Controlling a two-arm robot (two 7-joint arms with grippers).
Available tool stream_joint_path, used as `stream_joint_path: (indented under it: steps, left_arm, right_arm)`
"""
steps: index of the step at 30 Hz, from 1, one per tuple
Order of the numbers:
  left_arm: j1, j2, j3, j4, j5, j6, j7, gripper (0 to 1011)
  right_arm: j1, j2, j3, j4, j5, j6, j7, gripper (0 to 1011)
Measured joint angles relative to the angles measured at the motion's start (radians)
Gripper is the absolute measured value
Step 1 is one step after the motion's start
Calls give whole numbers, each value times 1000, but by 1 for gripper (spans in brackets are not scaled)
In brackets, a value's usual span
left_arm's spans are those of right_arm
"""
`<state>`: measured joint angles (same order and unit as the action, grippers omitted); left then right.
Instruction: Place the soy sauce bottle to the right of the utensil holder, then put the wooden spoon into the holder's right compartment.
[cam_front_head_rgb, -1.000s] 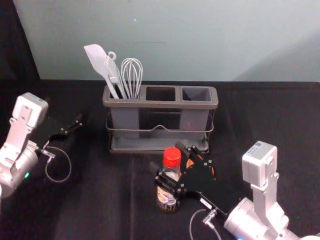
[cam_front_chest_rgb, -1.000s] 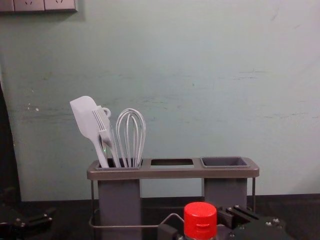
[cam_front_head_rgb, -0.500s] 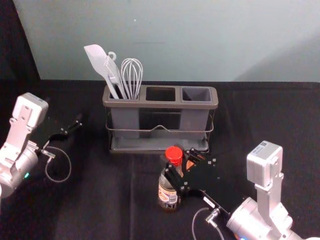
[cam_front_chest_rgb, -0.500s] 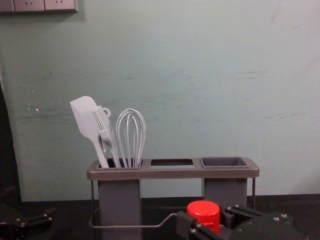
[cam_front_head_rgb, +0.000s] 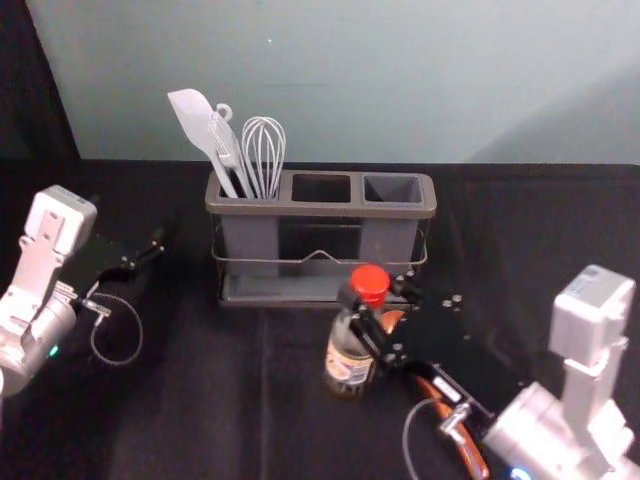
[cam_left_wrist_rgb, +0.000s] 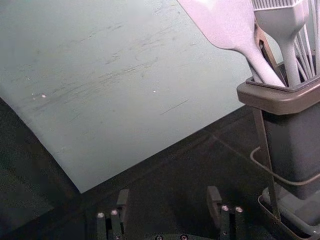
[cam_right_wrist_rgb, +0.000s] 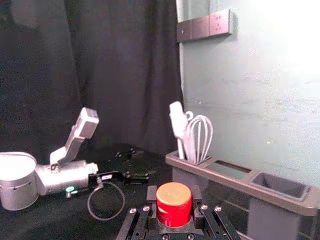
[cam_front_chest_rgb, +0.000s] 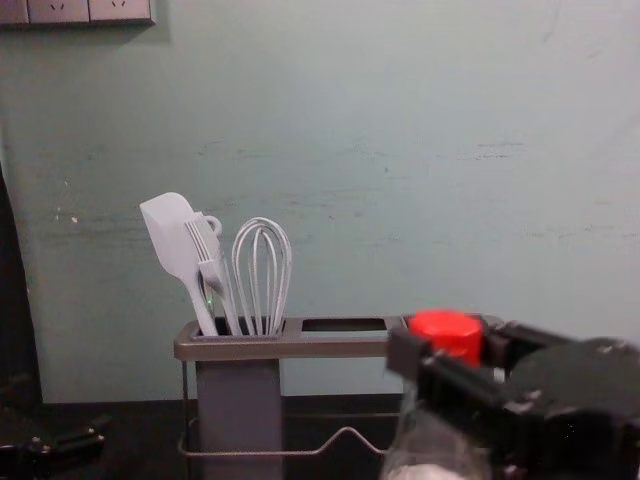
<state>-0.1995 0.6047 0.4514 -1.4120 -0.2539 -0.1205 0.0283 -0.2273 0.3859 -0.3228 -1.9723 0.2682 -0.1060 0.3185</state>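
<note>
clasping the bottle (cam_front_head_rgb: 348, 362), right tool (cam_front_head_rgb: 374, 290) has raised it rightward before the holder (cam_front_head_rgb: 320, 210), left tool (cam_front_head_rgb: 130, 224) agape, leftward.

right end effector (cam_front_head_rgb: 374, 294) clamped, reaching forward

Flat, scuffed grey-green wall (cam_front_head_rgb: 400, 80) standing at twelve o'clock, soft grey shadow (cam_front_head_rgb: 595, 125) slanting across it at two, black fabric curtain (cam_front_head_rgb: 35, 90) hanging at ten, black cloth-covered tabletop (cam_front_head_rgb: 180, 410) toward seven, mauve-grey rectangular sockets (cam_front_chest_rgb: 60, 10) at eleven in the chest view
</note>
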Motion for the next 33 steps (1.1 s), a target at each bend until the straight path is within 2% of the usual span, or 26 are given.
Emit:
stream_joint_path:
  steps: [3, 10, 16, 18, 24, 33]
  left_arm:
    - [0, 0, 0, 0, 0, 0, 0, 1000]
    - [0, 0, 0, 0, 0, 0, 0, 1000]
    - [0, 0, 0, 0, 0, 0, 0, 1000]
    - [0, 0, 0, 0, 0, 0, 0, 1000]
    - [0, 0, 0, 0, 0, 0, 0, 1000]
    - [0, 0, 0, 0, 0, 0, 0, 1000]
  right_arm:
    - [-11, 7, 22, -9, 11, 0, 2, 388]
    - [-36, 48, 102, -14, 37, -2, 14, 388]
    - [-53, 73, 189, 16, 65, -23, 18, 390]
    - [-48, 75, 202, 29, 68, -27, 20, 388]
    - [2, 77, 232, 96, 73, -36, 32, 388]
    - [95, 69, 219, 186, 78, -38, 60, 388]
